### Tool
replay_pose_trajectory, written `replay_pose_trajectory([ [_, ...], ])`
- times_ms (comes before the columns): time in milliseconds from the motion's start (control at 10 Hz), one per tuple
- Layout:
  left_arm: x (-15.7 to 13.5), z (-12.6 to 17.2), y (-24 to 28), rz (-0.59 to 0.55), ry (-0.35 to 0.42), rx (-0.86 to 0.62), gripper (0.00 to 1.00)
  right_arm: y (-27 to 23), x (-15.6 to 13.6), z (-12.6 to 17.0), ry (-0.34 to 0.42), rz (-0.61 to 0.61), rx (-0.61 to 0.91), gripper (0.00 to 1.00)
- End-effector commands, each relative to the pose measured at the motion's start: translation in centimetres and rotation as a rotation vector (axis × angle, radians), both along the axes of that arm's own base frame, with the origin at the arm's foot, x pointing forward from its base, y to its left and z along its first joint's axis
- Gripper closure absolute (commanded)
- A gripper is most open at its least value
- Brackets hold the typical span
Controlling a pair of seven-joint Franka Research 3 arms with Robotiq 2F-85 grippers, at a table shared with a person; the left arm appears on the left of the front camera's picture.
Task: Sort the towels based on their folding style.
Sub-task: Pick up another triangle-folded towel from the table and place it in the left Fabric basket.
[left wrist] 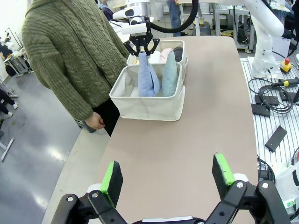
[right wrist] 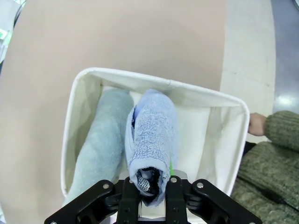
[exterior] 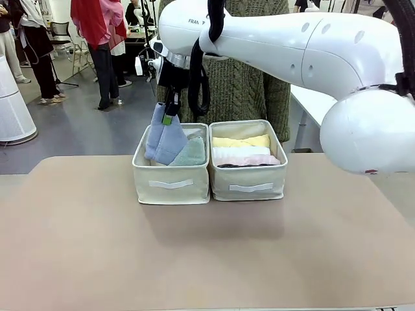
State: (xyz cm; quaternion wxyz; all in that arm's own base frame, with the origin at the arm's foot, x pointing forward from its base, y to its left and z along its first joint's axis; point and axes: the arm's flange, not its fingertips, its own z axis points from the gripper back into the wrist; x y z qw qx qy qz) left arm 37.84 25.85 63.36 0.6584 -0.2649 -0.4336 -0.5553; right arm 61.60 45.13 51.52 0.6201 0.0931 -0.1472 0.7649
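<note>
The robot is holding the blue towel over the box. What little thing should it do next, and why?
Probably lower a bit more and then open. The right gripper pinches the top of the blue towel, whose bottom already hangs inside the left bin beside the teal towel, so it seems ready to drop in.

Blue towel (exterior: 164,135) hanging beside teal towel (exterior: 190,153), yellow (exterior: 240,141), white, pink rolls adjacent

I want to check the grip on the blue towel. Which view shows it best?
The right wrist view: the right gripper pinches the blue towel at its top. Front view shows it hanging into the left bin; left wrist view shows it small.
</note>
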Motion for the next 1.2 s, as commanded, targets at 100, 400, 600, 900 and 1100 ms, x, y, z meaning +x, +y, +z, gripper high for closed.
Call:
replay_pose_trajectory([
  [100, -0.1, 0.1, 0.0, 0.0, -0.008, -0.006, 0.0, 0.9, 1.7, -0.2, 0.043, -0.001, 0.028, 0.82],
  [400, -0.1, 0.1, 0.0, 0.0, -0.008, -0.006, 0.0, 1.5, 2.0, -1.1, 0.071, 0.019, 0.015, 0.82],
  [600, -0.1, 0.1, 0.0, 0.0, -0.008, -0.006, 0.0, 1.8, 2.2, -2.0, 0.103, 0.034, 0.008, 0.82],
  [900, -0.1, 0.1, 0.0, 0.0, -0.008, -0.006, 0.0, 2.3, 2.4, -2.9, 0.135, 0.054, -0.001, 0.82],
  [1100, -0.1, 0.1, 0.0, 0.0, -0.008, -0.006, 0.0, 2.4, 2.4, -2.9, 0.127, 0.059, 0.001, 0.82],
])
